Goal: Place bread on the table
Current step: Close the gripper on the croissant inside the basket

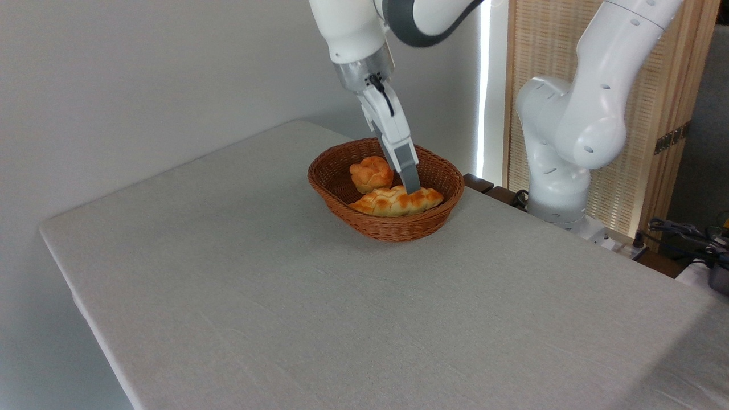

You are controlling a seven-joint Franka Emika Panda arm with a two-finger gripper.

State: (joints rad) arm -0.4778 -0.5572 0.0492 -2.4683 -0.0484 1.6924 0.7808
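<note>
1. No brand, label or writing could be read.
2. The white arm (575, 125) reached over from the right, its gripper (411, 188) tilted into the wicker basket (387, 228). Only one grey finger (406, 168) showed edge-on, so its opening could not be told; the tip met the bread (393, 202), which lay in the basket beside a round bun (370, 173).
3. The basket stood on the table (319, 307), draped in grey cloth, before a plain wall (142, 85) and a slatted wooden screen (672, 114).
</note>
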